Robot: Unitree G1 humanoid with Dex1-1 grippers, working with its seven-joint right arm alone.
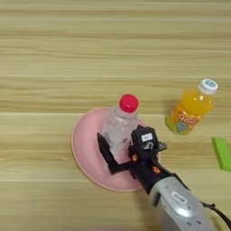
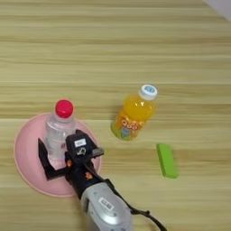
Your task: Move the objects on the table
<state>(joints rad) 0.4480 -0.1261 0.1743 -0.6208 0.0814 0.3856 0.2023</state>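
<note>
Tool fingers spread round clear bottle on pink plate; juice bottle, green block on wood table

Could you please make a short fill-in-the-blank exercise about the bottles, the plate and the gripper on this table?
1. The clear bottle has a ____ cap.
2. The clear bottle stands on a ____ plate.
3. The orange-juice bottle has a ____ cap.
4. The flat block lying to the right of the gripper is ____.

Missing words: red; pink; white; green.
</note>
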